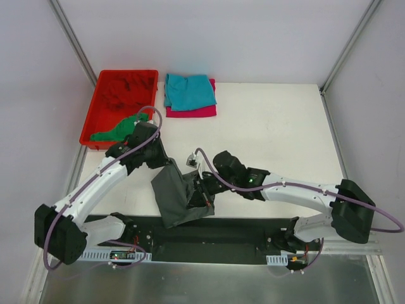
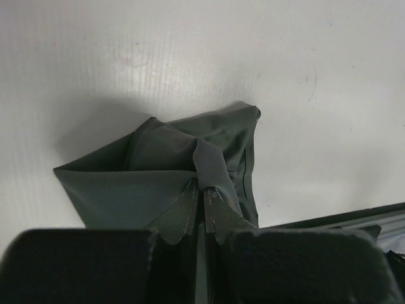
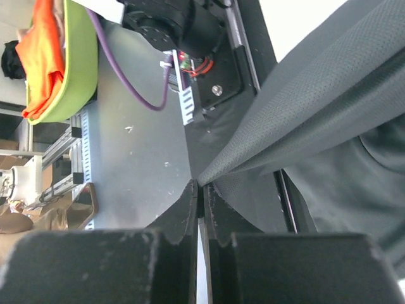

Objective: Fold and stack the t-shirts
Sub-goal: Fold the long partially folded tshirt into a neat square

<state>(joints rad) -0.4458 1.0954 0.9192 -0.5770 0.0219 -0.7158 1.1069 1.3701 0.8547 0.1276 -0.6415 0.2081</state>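
Left claw is pinched tight on a fold of the dark grey t-shirt, and right claw nips its edge. The shirt bunches between the 2 claws at the near edge of the desk. Far back, the teal t-shirt lies on the magenta t-shirt, beside the red bin.

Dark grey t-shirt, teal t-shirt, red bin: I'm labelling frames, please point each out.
dark grey t-shirt [image 1: 174, 197], top external view, middle of the cloth.
teal t-shirt [image 1: 188, 90], top external view, folded top face.
red bin [image 1: 126, 71], top external view, far rim.
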